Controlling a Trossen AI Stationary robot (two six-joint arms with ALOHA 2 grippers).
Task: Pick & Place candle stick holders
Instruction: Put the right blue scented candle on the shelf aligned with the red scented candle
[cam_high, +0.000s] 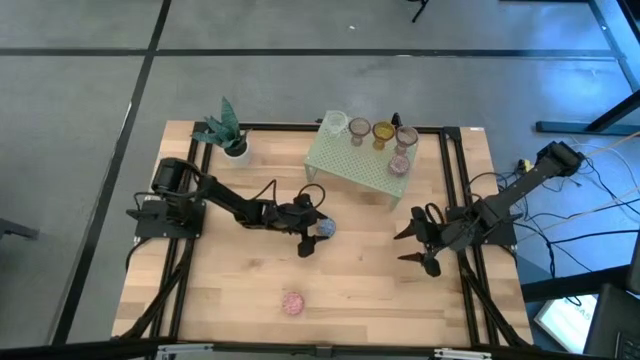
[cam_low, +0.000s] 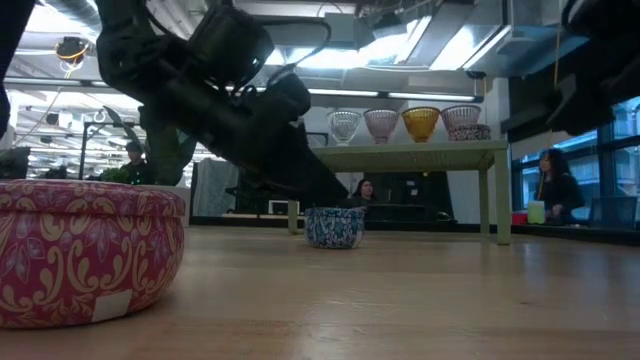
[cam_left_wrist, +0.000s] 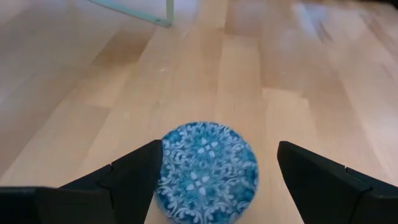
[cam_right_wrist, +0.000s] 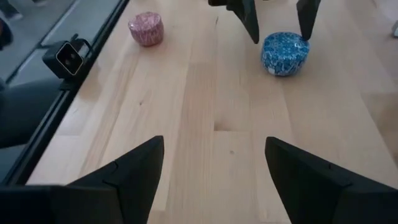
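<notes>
A blue patterned candle holder (cam_high: 324, 228) stands on the table's middle and also shows in the left wrist view (cam_left_wrist: 207, 171). My left gripper (cam_high: 314, 231) is open, one finger on either side of the holder and just above it. I see no touch. A pink patterned holder (cam_high: 292, 303) stands near the front edge. Several glass holders stand on the green rack (cam_high: 352, 168): clear (cam_high: 333, 123), brownish (cam_high: 359, 130), amber (cam_high: 383, 132), pink (cam_high: 406, 137) and purple (cam_high: 399, 163). My right gripper (cam_high: 406, 247) is open and empty at the right.
A small white pot with a green plant (cam_high: 228, 132) stands at the far left corner. The rack stands on thin legs (cam_low: 494, 200) at the far middle. Bare wood (cam_high: 370, 290) lies between the two grippers and toward the near edge. People show in the room behind the table.
</notes>
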